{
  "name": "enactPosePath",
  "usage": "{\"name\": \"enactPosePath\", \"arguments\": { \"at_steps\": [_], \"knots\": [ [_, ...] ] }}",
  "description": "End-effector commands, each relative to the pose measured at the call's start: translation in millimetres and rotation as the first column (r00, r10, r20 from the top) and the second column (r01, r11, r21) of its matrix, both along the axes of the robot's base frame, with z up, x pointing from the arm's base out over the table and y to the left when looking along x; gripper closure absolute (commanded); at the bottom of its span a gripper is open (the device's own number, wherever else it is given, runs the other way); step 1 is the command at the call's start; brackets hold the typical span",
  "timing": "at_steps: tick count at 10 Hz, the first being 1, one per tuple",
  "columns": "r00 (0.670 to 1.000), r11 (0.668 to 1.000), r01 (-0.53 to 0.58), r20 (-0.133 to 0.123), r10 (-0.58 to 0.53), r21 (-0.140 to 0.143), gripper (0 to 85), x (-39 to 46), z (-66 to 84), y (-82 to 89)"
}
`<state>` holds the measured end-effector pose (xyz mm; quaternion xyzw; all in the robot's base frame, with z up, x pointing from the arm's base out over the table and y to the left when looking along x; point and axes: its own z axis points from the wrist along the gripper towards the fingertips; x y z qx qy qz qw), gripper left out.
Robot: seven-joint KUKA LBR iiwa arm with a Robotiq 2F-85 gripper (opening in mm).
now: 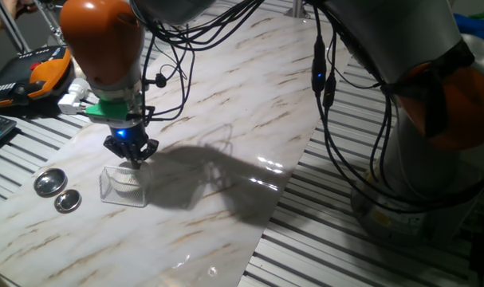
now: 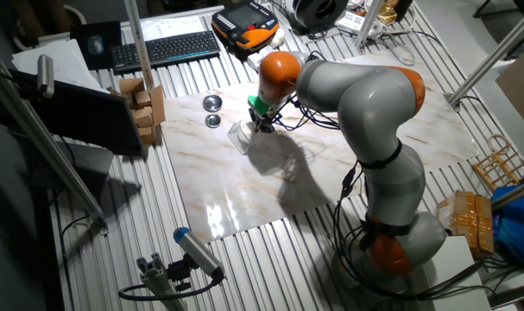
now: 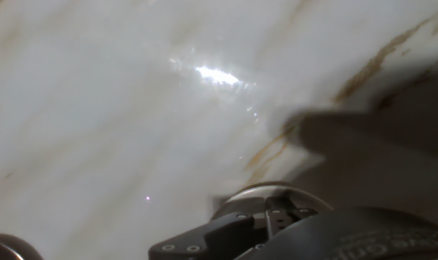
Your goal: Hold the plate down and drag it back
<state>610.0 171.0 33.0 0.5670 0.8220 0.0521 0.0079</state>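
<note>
**Non-task items on and around the table**

We list: two shiny round metal lids [image 1: 57, 191], side by side on the marble-patterned tabletop [image 1: 226, 119]; a clear wire-framed box [image 1: 122, 187] just beside them; a black keyboard [image 2: 165, 49]; an orange-and-black handheld pendant [image 2: 244, 24]; small cardboard boxes [image 2: 142, 108] stacked at the table's edge.

The plate [image 1: 128, 180] lies inside the wire box [image 1: 123, 188], two lids [image 1: 57, 191] beside it.

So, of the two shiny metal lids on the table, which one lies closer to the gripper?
The lid nearer the clear wire-framed box, beside its edge. The other lid sits farther out from the gripper, toward the table's border.
</note>
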Motion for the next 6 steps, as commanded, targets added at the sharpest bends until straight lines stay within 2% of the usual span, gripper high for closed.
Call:
{"name": "enactPosePath", "arguments": {
  "at_steps": [1,6],
  "knots": [
    [1.0,1.0,-0.001,0.0,0.001,0.0,85.0,0.2,0.5,-2.3],
    [1.0,1.0,-0.016,0.003,0.016,-0.004,85.0,1.3,-0.8,-16.8]
  ]
}}
